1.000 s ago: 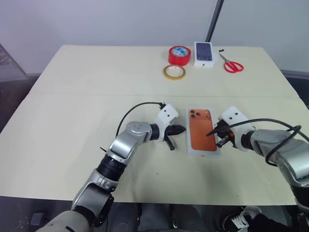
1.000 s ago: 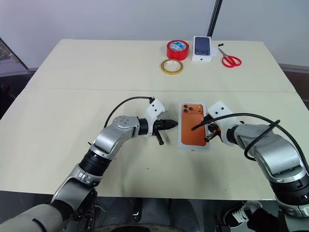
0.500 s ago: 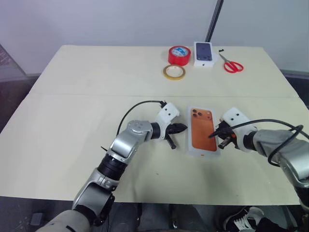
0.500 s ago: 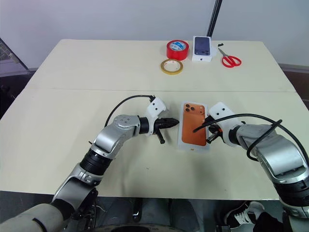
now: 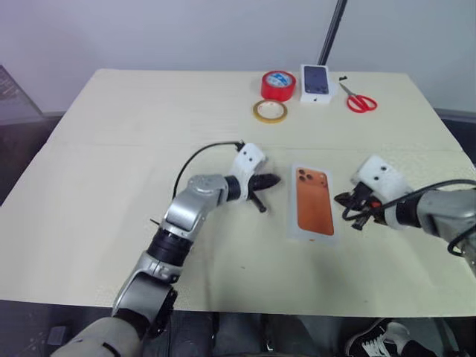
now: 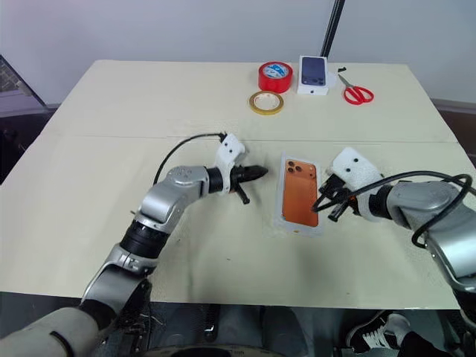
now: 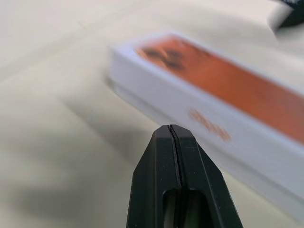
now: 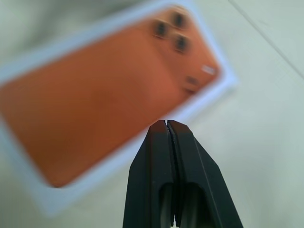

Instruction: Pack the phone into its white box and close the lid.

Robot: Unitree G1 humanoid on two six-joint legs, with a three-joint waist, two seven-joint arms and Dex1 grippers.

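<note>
The lid (image 5: 312, 210), white-bordered with an orange phone picture, lies flat on the cream table, closed over the white box. The phone is hidden. My left gripper (image 5: 274, 180) hovers shut and empty just left of the lid's far corner, pointing at it. My right gripper (image 5: 342, 199) is shut and empty too, beside the lid's right edge and clear of it. In the left wrist view the shut fingertips (image 7: 172, 128) face the lid's white side wall (image 7: 223, 128). From the right wrist, the shut fingertips (image 8: 166, 122) hang above the lid's printed face (image 8: 95, 109).
At the table's far edge are a red tape roll (image 5: 277, 84), a yellowish tape ring (image 5: 268, 111), a smaller white box with a dark phone picture (image 5: 315, 82) and red scissors (image 5: 359, 100). A black pole (image 5: 331, 33) rises behind them.
Both grippers have lifted off and drawn away from the lid, the right one out to the right, the left one up and back. The lid has turned slightly clockwise.
</note>
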